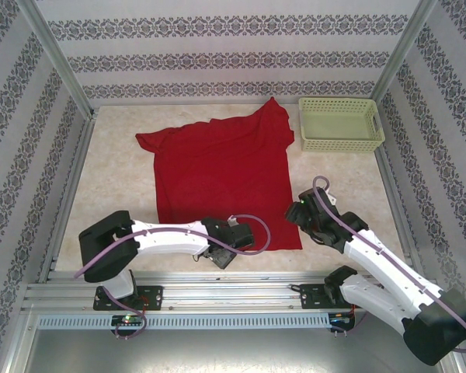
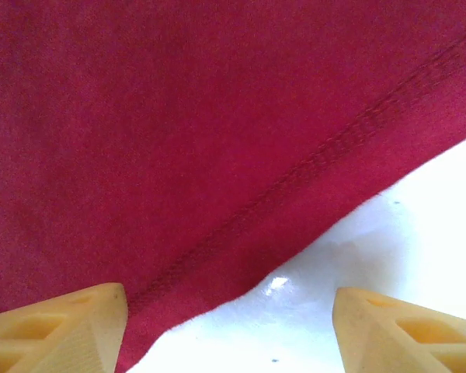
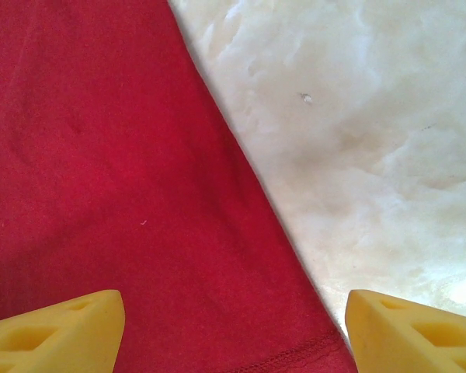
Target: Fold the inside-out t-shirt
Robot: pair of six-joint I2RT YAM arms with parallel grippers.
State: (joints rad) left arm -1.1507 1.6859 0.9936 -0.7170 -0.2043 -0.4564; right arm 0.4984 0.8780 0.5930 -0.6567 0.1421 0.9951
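Observation:
The inside-out t-shirt (image 1: pixel 217 175) lies spread flat in the middle of the table, bright red, with its hem toward the arms. My left gripper (image 1: pixel 247 233) hovers low over the near hem. Its yellow fingers (image 2: pixel 62 326) stand wide apart, open, straddling the stitched hem edge (image 2: pixel 295 167) where cloth meets bare table. My right gripper (image 1: pixel 295 211) sits at the shirt's lower right corner. It is open too, one finger (image 3: pixel 54 330) above the cloth and the other (image 3: pixel 412 330) above the table, with the shirt's side edge (image 3: pixel 241 155) running between them. Nothing is gripped.
A pale green lattice basket (image 1: pixel 340 123) stands at the back right, just beside the shirt's right sleeve. Patterned walls and metal posts enclose the table (image 1: pixel 109 179). Bare tabletop lies left and right of the shirt.

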